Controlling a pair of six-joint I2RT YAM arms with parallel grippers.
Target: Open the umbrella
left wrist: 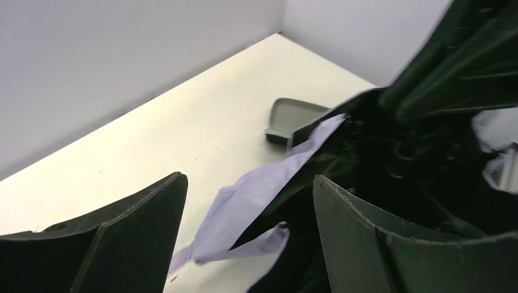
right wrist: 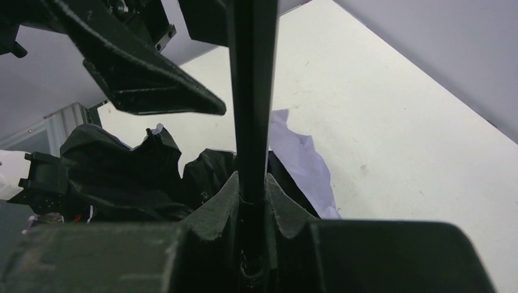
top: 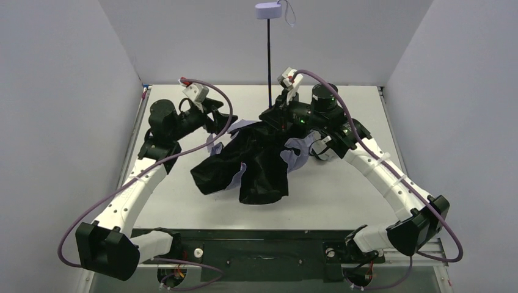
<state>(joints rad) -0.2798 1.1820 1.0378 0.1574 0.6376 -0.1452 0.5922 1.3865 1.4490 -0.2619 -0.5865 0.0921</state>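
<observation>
Overhead, umbrella (top: 259, 162) slumped, knob (top: 267, 10) high, only wrist view shows right gripper (right wrist: 251, 186) clenching its shaft (right wrist: 251, 91), left gripper (left wrist: 249, 177) released.

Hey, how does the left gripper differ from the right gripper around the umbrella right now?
The left gripper is open, fingers spread; the right gripper is shut on the umbrella by its shaft. The left gripper has only loose lavender canopy in its gap; the right gripper holds the shaft upright. Both sit at the crumpled canopy.
</observation>
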